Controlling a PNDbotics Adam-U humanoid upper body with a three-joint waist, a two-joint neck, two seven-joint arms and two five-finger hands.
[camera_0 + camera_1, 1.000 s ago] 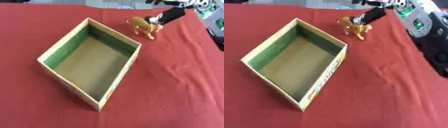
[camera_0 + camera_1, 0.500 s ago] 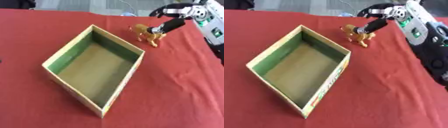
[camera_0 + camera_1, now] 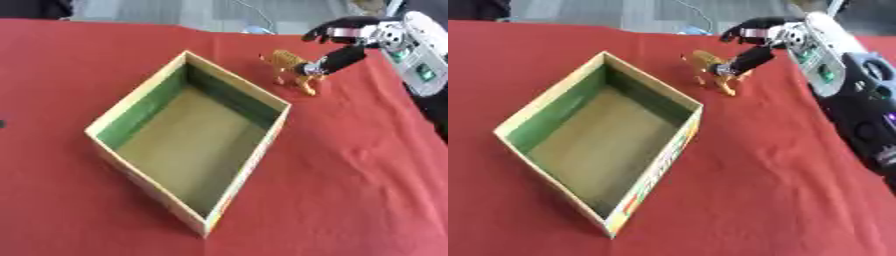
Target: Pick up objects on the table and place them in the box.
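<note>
- Nearest to me, the red cloth-covered table (image 3: 350, 190) fills almost the whole view, its near edge out of sight.
- On it, left of the middle, sits an open cardboard box (image 3: 239, 175), turned so that one corner points at the table's near edge and the opposite corner at the far edge. Its inner walls are green, its floor is plain brown, and nothing lies inside.
- The outer wall facing right carries printed colours, seen best in the right eye view.
- Beyond the box's far right wall, near the table's far edge, stands a small yellow-orange toy animal (image 3: 286, 63), upright on its legs on the cloth, outside the box and just apart from its rim.
- The right hand (image 3: 343, 52) comes in from the upper right corner, black with a silver wrist. One dark finger reaches down to the toy's front end and touches it, the others arch above; whether it truly pinches the toy I cannot tell.
</note>
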